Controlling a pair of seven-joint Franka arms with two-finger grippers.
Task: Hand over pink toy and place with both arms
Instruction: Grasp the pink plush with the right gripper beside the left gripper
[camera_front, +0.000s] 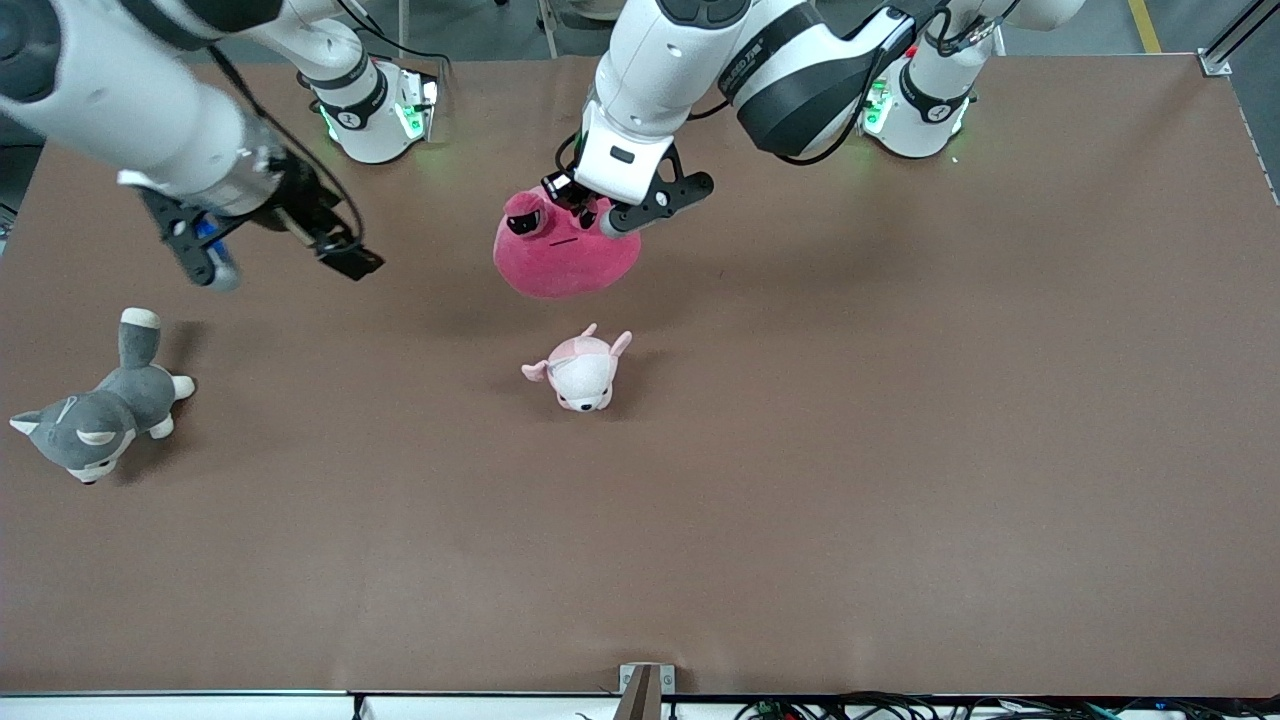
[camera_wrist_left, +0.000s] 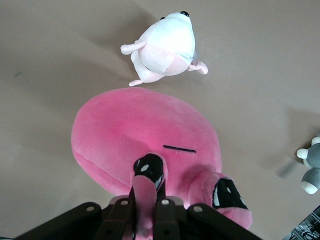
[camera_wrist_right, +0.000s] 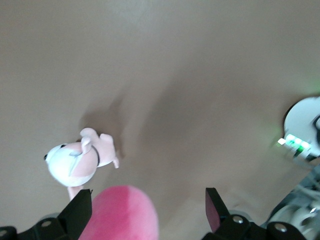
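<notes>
Left arm: your white arm with black joint bands reaches in from its base, wrist pointing down.
Left black two-finger gripper: raised over the table's middle, fingers clamped together.
Right arm: angled high above its end of the table.
Right black two-finger gripper: airborne, fingers spread apart.

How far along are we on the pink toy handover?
Pickup looks done: the left gripper is shut on the pink toy, which hangs above the table. The right gripper is open, over the table toward the right arm's end, not touching it. Handover and placing remain.
</notes>
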